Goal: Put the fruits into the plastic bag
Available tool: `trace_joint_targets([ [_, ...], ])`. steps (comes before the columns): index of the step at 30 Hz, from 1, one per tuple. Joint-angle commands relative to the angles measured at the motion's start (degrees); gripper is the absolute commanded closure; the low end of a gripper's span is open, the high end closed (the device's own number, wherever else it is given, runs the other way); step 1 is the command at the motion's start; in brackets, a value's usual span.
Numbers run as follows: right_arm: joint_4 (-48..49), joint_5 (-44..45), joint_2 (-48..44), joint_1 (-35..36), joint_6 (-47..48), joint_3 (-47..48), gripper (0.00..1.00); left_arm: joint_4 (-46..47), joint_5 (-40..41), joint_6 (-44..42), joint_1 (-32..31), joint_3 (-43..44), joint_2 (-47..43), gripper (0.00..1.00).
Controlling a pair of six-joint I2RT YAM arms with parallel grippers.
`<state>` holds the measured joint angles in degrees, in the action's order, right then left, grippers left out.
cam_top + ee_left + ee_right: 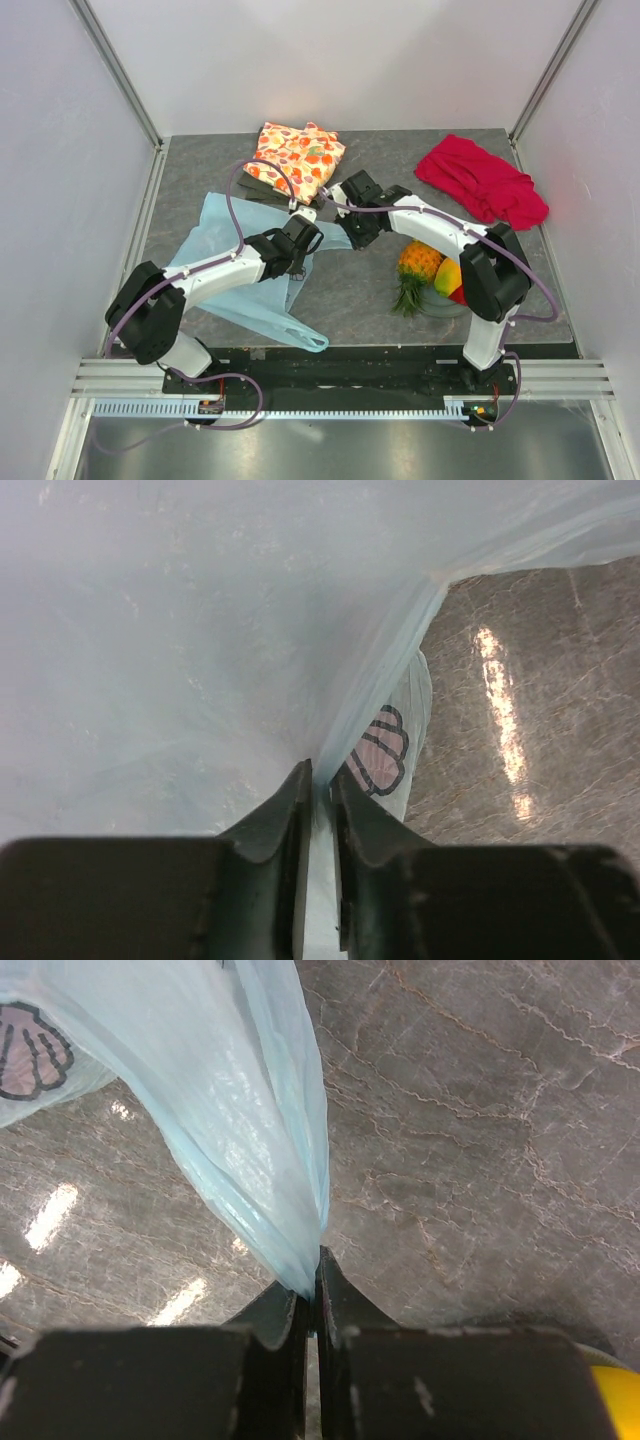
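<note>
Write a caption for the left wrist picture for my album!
Left gripper pinches the blue plastic bag right beside its little shell logo.

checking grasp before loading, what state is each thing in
plastic bag: pinched by both grippers, mostly lying flat
left gripper: jaws shut on plastic bag
right gripper: jaws shut on plastic bag
pineapple: lying on its side, outside bag
floral cloth: crumpled
red cloth: crumpled

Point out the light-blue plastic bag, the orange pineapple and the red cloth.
Translucent light-blue plastic bag (213, 228): top external view, its left panel.
Orange pineapple with green leaves (420, 258): top external view, orange body.
Crumpled red cloth (482, 180): top external view, middle folds.
</note>
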<state>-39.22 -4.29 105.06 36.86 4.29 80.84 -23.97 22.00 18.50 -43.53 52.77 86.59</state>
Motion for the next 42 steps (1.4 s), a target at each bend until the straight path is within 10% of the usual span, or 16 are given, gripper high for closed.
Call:
trace_joint_targets([
  [1,0.1,-0.5,-2.9,-0.5,-0.7,1.6,0.92,0.6,0.4,-0.1,-0.2,1.3,-1.2,0.90],
  [25,9.0,-0.4,-19.7,-2.4,-3.9,-6.1,0.11,-2.8,-18.2,5.3,8.3,5.2,-7.2,0.98],
  [42,2.1,21.6,-24.3,-8.1,-17.6,2.2,0.02,-2.8,-27.2,6.8,15.7,8.0,-14.8,0.98],
])
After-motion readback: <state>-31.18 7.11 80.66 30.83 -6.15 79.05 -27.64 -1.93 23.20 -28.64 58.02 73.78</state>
